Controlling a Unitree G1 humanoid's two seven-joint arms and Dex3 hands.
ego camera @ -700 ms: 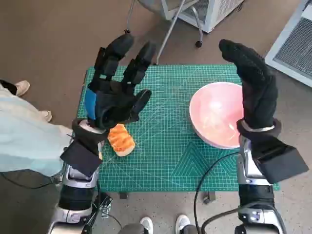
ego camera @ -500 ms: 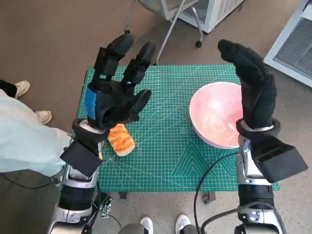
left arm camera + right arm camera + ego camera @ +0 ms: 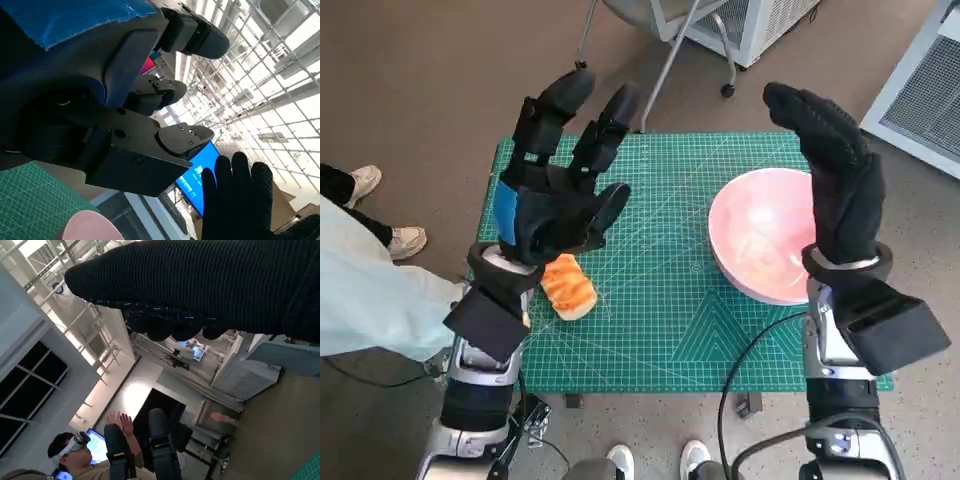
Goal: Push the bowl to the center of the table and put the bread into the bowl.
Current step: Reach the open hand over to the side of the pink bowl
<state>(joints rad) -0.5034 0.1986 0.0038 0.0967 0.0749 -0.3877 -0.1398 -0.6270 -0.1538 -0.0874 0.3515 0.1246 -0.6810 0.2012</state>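
I had both hands raised above the desk [image 3: 650, 340] with nothing in either. My left hand [image 3: 552, 200] hung over the desk's far-left part, fingers [image 3: 560, 100] spread wide and pointing away from me; the bread [image 3: 568, 287] lay on the green mat just under its wrist, untouched. My right hand [image 3: 840, 190] stood upright beside the bowl [image 3: 760, 245], its gloved fingers straight and together, the palm seeming to face the bowl from the outer side, though I could not tell whether it touched the rim. The bowl sat toward the right edge of the desk, well apart from the bread and off from the middle. I judged the first step, the push, was the one in hand and not yet done. The next move, as I read it, called for lowering the right palm against the bowl's outer wall and sliding it toward the bread's side until it reached the desk's middle, low enough not to tip it. In the right wrist view a person [image 3: 75, 452] sat behind with a hand raised.
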